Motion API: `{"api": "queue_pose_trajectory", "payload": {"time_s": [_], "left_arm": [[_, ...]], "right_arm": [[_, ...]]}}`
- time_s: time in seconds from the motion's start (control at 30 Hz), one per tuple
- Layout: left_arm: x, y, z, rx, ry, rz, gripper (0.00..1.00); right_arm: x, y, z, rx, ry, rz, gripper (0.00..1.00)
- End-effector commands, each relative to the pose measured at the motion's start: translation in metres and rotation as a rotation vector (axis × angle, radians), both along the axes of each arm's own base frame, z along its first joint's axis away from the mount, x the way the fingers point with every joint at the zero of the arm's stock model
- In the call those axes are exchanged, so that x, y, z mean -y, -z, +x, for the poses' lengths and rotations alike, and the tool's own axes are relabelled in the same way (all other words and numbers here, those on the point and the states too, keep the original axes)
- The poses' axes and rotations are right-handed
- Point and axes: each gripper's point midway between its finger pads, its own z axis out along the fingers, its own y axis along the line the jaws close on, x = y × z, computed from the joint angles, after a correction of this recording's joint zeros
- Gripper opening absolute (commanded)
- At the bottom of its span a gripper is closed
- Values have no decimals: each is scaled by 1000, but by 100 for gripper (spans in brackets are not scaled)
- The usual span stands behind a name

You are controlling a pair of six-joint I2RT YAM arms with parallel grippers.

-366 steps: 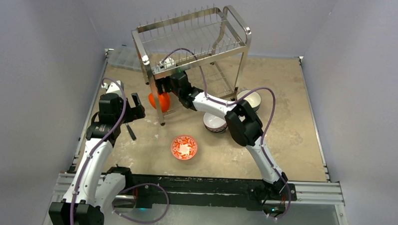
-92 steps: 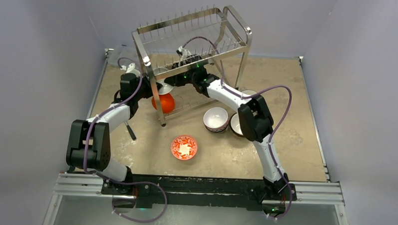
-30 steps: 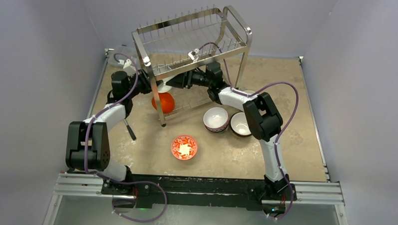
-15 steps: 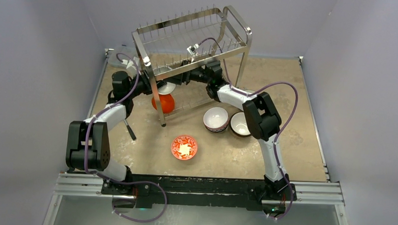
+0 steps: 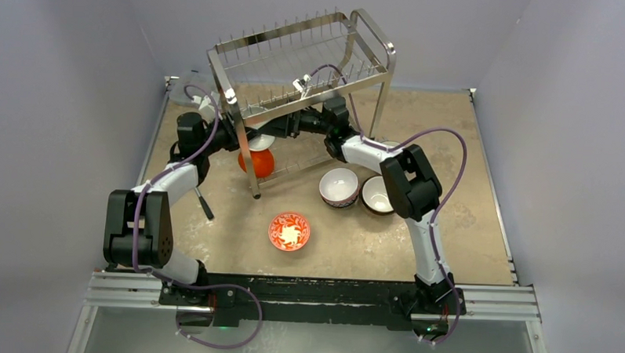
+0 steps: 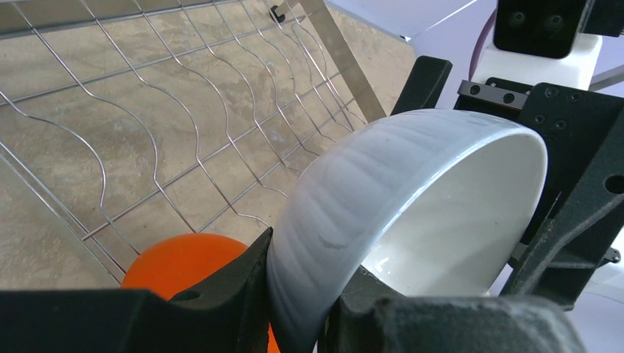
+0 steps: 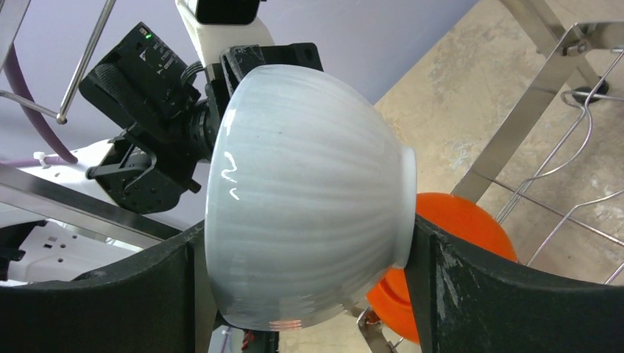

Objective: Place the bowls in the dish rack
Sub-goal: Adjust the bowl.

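The left tool (image 6: 298,298) is clamped on the rim of a white ribbed bowl (image 6: 412,213), 1 finger inside and 1 outside. It holds the bowl on edge under the upper tier of the dish rack (image 7: 515,126), by the rack's near left leg. The right tool (image 7: 316,276) straddles the same bowl from the right, fingers spread wide, 1 by the rim and 1 by the foot. Whether they press it or stand just clear, I cannot tell. An orange bowl (image 7: 456,243) stands on edge in the lower tier, just beside and below.

As I judge it, a rim pinch alone is a thin hold on glazed ceramic. If the right tool backs out and brushes the foot, the white bowl could twist, slip and drop onto the orange bowl. Lowered askew, it could also miss a wire slot.

Room is tight, with the tier above, the leg on the left and wires below. The freer way out looks rightward, over the bench (image 5: 465,197), where 4 more wait: a red floral bowl (image 5: 289,231), a white-lined bowl (image 5: 340,185), a brown bowl (image 5: 377,194) and one partly hidden behind the right arm.
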Motion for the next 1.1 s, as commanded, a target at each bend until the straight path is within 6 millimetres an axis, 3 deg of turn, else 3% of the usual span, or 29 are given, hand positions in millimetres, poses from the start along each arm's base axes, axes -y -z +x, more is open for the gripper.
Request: {"api": "queue_pose_trajectory", "payload": {"time_s": [0.0,0.07,0.2,0.23,0.4,0.47,0.63,0.73,0.93,1.07], "left_arm": [[0,-36,9,130,4,18,0],[0,-36,9,130,3,17,0],[0,-38,8,131,7,16,0],[0,-38,8,129,3,16,2],[-8,-43,6,121,-44,46,31],[-15,-44,5,113,-82,73,50],[-39,-29,-1,26,-224,152,81],[-55,-21,-8,-22,-303,209,88],[-82,-5,-26,-119,-405,330,91],[-91,-10,-34,-121,-428,388,93]], "right_arm": [[2,-41,-24,52,-77,69,76],[2,-40,-25,48,-84,71,61],[3,-42,-26,49,-86,80,5],[3,-42,-26,49,-82,79,0],[1,-38,-18,52,-54,38,0],[1,-31,-8,44,-5,-9,0],[4,-14,20,34,144,-130,0],[7,-7,34,35,218,-177,0],[9,7,58,34,310,-254,0],[12,9,70,54,365,-277,0]]}}
